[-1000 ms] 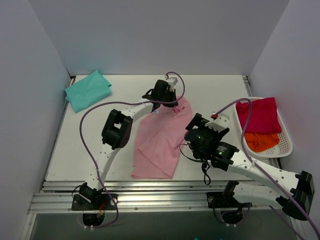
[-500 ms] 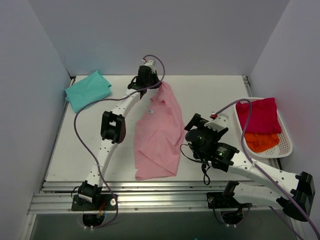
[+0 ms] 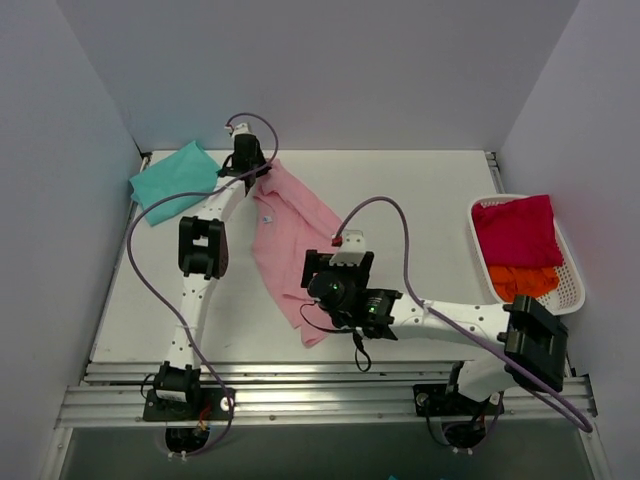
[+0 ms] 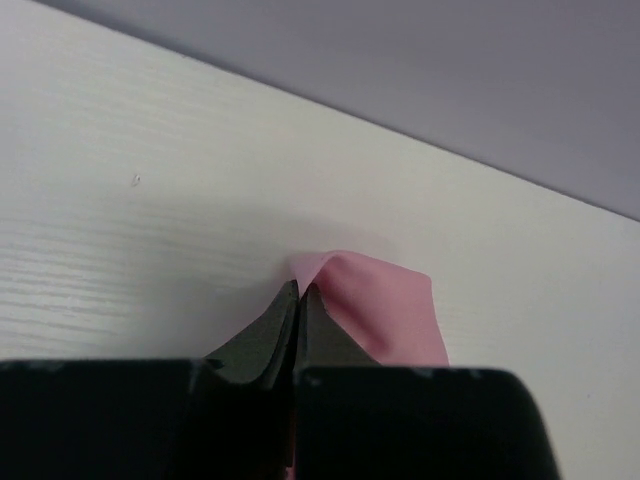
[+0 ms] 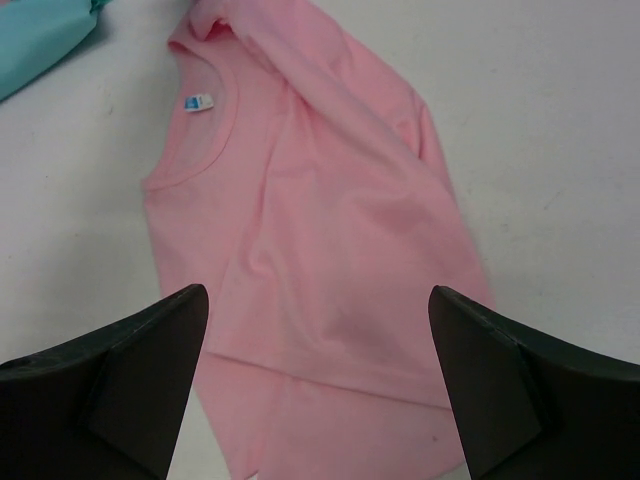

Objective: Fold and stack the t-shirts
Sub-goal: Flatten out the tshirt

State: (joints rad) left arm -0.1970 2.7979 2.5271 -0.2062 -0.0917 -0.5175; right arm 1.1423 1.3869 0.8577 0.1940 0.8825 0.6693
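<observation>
The white worktop carries everything. Across its left half lies the pale pink t-shirt, running slantwise from the far left corner towards the near middle. Through my right wrist camera I see it spread mostly flat, with a long crease down one side and the neck opening turned to the left.

At the worktop's right edge sits a white basket, holding a red cloth at its far end and an orange cloth nearer to me.

The teal t-shirt lies folded in the far left corner, just beside the pink one's far end; my right wrist camera catches only a corner of it.

My left arm reaches to the far edge. There my left pincer is pressed together on the pink shirt's far tip; up close, its tips meet on a small raised fold of pink cloth right at the worktop's surface.

My right pincer is over the near part of the pink shirt, its fingers set wide apart with cloth showing between them. They do not touch the cloth.

Smallest is the white neck tag, just inside the collar.
</observation>
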